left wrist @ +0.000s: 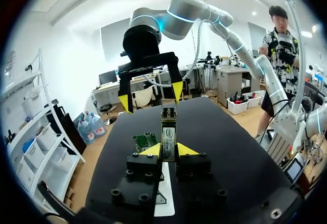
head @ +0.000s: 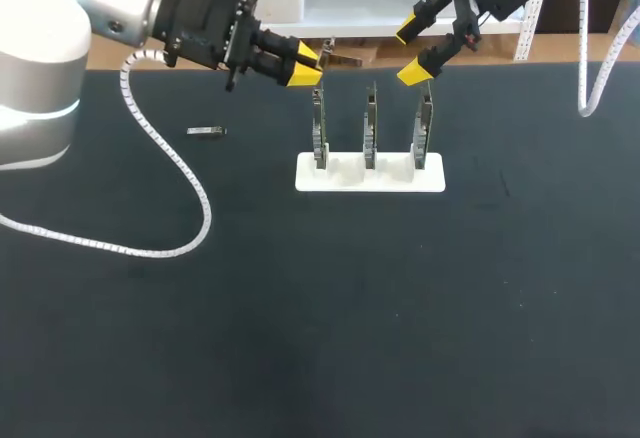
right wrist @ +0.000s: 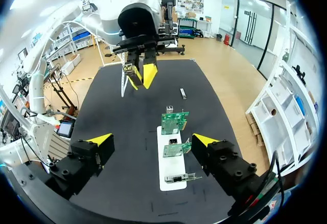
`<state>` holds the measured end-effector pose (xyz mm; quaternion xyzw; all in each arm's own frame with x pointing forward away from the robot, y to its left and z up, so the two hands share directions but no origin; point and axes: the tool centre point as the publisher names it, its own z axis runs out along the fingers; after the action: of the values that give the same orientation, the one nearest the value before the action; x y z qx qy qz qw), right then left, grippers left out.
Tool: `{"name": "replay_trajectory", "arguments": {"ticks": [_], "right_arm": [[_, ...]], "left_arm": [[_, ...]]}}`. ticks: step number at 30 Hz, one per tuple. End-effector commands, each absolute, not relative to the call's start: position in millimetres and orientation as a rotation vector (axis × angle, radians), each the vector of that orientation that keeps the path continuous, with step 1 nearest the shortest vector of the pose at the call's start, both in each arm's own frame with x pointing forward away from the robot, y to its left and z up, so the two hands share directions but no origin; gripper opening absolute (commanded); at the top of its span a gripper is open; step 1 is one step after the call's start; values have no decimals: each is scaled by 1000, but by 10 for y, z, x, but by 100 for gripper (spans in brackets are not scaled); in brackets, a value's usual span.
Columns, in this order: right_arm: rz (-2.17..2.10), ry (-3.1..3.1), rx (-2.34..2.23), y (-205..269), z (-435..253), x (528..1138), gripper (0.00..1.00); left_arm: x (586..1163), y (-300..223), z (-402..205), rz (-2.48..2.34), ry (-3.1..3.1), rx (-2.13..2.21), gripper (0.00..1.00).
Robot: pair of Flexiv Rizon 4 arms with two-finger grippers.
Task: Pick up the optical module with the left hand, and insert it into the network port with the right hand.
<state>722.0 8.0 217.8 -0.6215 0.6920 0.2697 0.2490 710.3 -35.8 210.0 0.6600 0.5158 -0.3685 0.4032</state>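
1. Metal-cased and slim, the optical module is pinched between the yellow tips of the left gripper. Its far half sticks out ahead of them, in the air above the bench and close to the top of the leftmost of three network cards.
2. The right gripper hangs just beyond the module's free end, spread wide and holding nothing.
3. I judge the module light and stiff, with smooth flat sides that could slide or twist in a loose pinch.
4. The best place for the right gripper to take hold looks like the exposed half. It should close squarely on the two broad flanks and leave the plug end free for the port.
5. The cards stand upright in a white holder. They are thin boards and probably springy, so insertion calls for a straight, gentle push. The port itself is too small to make out.
6. A second module lies on the bench, well apart from the holder, on my left side.
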Motion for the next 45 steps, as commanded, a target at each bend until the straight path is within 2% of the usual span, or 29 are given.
{"name": "replay_trajectory", "arguments": {"ticks": [1, 25, 35, 45], "right_arm": [[730, 1885, -1689, 73, 2178, 7197, 100], [730, 1885, -1689, 73, 2178, 7197, 100], [730, 1885, -1689, 73, 2178, 7197, 100], [730, 1885, -1689, 73, 2178, 7197, 100]], "left_arm": [[7137, -362, 2102, -935, 1301, 1673, 0], [7137, -362, 2102, -935, 1301, 1673, 0], [7021, -555, 2413, -876, 1274, 1657, 0], [6902, -640, 2290, -877, 1327, 1541, 0]]}}
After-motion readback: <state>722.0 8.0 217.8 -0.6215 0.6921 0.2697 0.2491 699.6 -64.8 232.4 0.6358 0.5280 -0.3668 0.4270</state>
